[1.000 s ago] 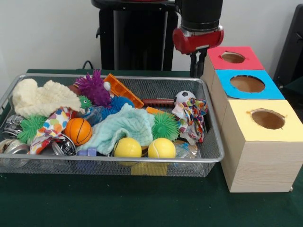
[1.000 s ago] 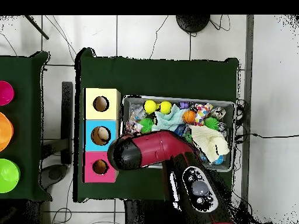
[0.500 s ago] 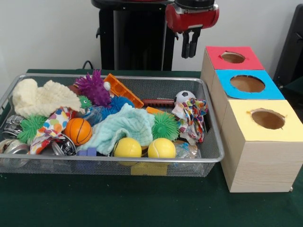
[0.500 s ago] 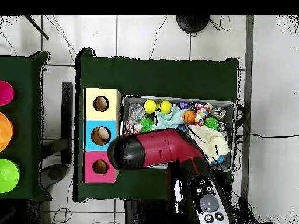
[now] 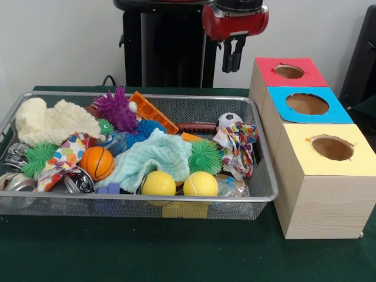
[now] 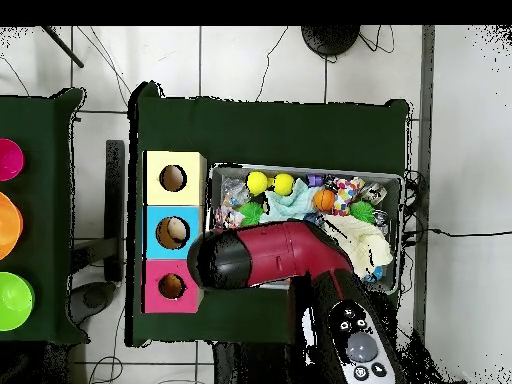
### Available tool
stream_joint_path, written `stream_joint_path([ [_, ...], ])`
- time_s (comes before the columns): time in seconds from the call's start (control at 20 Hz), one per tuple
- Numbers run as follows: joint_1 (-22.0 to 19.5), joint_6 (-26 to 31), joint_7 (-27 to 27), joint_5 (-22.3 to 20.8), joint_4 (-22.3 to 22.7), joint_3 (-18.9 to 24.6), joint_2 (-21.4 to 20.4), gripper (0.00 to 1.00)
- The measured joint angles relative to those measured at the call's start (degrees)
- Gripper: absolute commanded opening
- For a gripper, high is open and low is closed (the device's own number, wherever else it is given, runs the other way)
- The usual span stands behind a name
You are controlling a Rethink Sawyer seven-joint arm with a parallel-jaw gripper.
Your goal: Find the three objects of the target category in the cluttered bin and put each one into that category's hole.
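Moved: your gripper (image 5: 233, 54) has risen and shifted from the red box (image 5: 289, 71) toward the bin's (image 5: 261, 194) far right corner, fingers together, empty. Done: one item visible in blue box (image 6: 172, 231). Left: balls (image 5: 200, 184) along bin's near edge.

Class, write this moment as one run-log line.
tool: shut, empty, raised behind the bin's far corner | boxes: red, blue, yellow, holes on top | balls: in the bin

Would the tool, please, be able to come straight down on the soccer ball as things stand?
Probably yes: the soccer ball lies uncovered on top, and the tool hangs empty above the bin's far edge.
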Motion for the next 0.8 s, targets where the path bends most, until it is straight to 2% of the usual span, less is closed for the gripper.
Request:
stream_joint_path([
  [0.5, -0.4, -0.5, 0.0, -0.9, -0.5, -0.1, 3.3, 0.0],
  [0.8, -1.2, -2.9, 0.0, -1.6, -1.8, -0.1, 6.5, 0.0],
])
